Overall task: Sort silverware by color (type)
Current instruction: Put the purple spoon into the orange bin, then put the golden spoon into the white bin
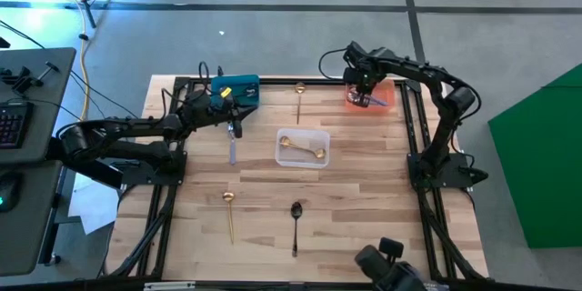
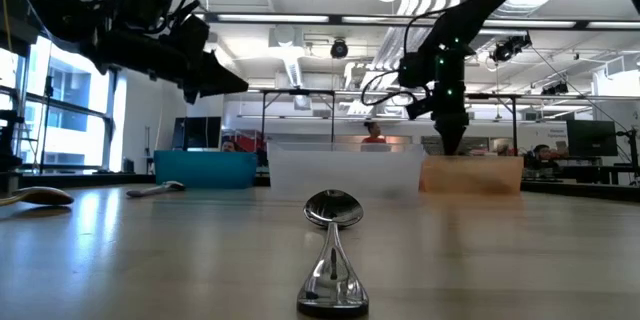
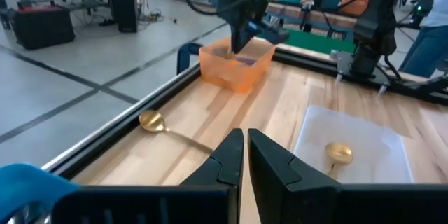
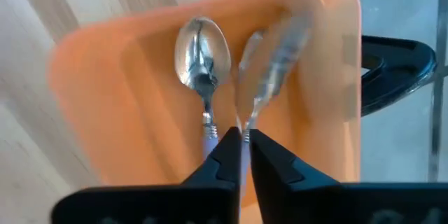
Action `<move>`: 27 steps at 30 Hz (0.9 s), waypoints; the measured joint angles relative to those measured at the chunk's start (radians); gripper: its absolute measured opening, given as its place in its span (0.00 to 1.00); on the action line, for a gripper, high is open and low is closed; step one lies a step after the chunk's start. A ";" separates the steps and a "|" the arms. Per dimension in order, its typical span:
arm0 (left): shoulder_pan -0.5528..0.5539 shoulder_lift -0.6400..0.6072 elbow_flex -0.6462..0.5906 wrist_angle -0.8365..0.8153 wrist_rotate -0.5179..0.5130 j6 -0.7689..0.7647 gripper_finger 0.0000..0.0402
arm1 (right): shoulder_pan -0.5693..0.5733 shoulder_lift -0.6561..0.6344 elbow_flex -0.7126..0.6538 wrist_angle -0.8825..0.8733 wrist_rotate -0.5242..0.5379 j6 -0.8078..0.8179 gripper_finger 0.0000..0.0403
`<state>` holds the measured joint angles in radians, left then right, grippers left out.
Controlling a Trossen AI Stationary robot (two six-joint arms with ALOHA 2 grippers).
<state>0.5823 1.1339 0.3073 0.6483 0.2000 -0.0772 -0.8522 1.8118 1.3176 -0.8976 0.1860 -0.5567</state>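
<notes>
My right gripper (image 4: pixel 243 140) hangs over the orange bin (image 1: pixel 380 96), shut on a silver spoon (image 4: pixel 269 56). A second silver spoon with a lilac handle (image 4: pixel 203 56) lies on that bin's floor. My left gripper (image 3: pixel 245 155) is shut and empty, raised beside the blue bin (image 1: pixel 238 89). Below it a lilac-handled spoon (image 1: pixel 233 150) lies flat on the table. Two gold spoons (image 1: pixel 303 148) lie in the clear bin (image 1: pixel 320 136). More gold spoons lie near the far edge (image 1: pixel 298 95) and toward the near left (image 1: pixel 230 209). A dark spoon (image 1: pixel 296 223) lies near the front. My right gripper pinches the silver spoon's thin handle (image 4: pixel 246 117) between its two fingertips, coming from above and pointing down. The spoon lies crosswise at the fingertips with its bowl (image 4: pixel 273 42) out to one side. Whether the bowl touches the orange bin's floor, I cannot tell.
The three bins stand in a row along the table's far half: blue (image 2: pixel 205 168), clear (image 2: pixel 345 170), orange (image 2: pixel 470 173). A dark metal frame (image 1: pixel 420 136) borders the table. Bare wood lies between the clear bin and the near-side spoons.
</notes>
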 joint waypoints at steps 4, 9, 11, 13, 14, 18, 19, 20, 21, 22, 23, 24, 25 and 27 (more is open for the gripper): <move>-0.001 0.000 0.000 -0.044 0.000 0.000 0.03 | 0.019 -0.001 0.040 -0.025 0.005 0.039 0.14; -0.025 0.000 0.000 -0.097 0.000 0.007 0.03 | 0.086 -0.057 0.082 -0.029 0.047 0.071 0.14; -0.040 -0.008 0.000 -0.117 -0.001 0.025 0.03 | 0.119 -0.089 0.082 -0.021 -0.010 0.103 0.08; -0.054 -0.026 0.000 -0.127 -0.005 0.035 0.03 | 0.151 -0.122 0.073 -0.002 -0.105 0.156 0.02; -0.061 -0.035 0.000 -0.128 -0.012 0.035 0.03 | 0.173 -0.140 0.057 0.029 -0.144 0.183 0.02; -0.080 -0.073 0.000 -0.165 -0.066 0.003 0.03 | 0.267 -0.186 -0.038 0.173 -0.226 0.288 0.05; -0.083 -0.079 0.000 -0.178 -0.079 -0.010 0.03 | 0.292 -0.194 -0.066 0.211 -0.231 0.302 0.05; -0.086 -0.085 0.000 -0.202 -0.092 -0.024 0.03 | 0.317 -0.204 -0.095 0.252 -0.240 0.315 0.05; -0.093 -0.089 0.000 -0.230 -0.112 -0.030 0.03 | 0.341 -0.212 -0.123 0.298 -0.247 0.318 0.05; -0.102 -0.092 0.000 -0.253 -0.133 -0.031 0.03 | 0.363 -0.220 -0.152 0.351 -0.254 0.320 0.05; -0.114 -0.094 0.000 -0.277 -0.150 -0.031 0.03 | 0.382 -0.227 -0.180 0.410 -0.270 0.316 0.05; -0.126 -0.097 0.000 -0.298 -0.169 -0.031 0.03 | 0.396 -0.233 -0.208 0.468 -0.282 0.316 0.05; -0.138 -0.099 0.000 -0.316 -0.188 -0.034 0.03 | 0.405 -0.238 -0.233 0.522 -0.308 0.319 0.04; -0.165 -0.108 0.008 -0.372 -0.220 -0.047 0.03 | 0.412 -0.245 -0.279 0.629 -0.370 0.346 0.02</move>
<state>0.4170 1.0256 0.3155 0.2762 -0.0204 -0.1242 -0.4405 1.5670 1.0381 -0.2685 -0.1843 -0.2108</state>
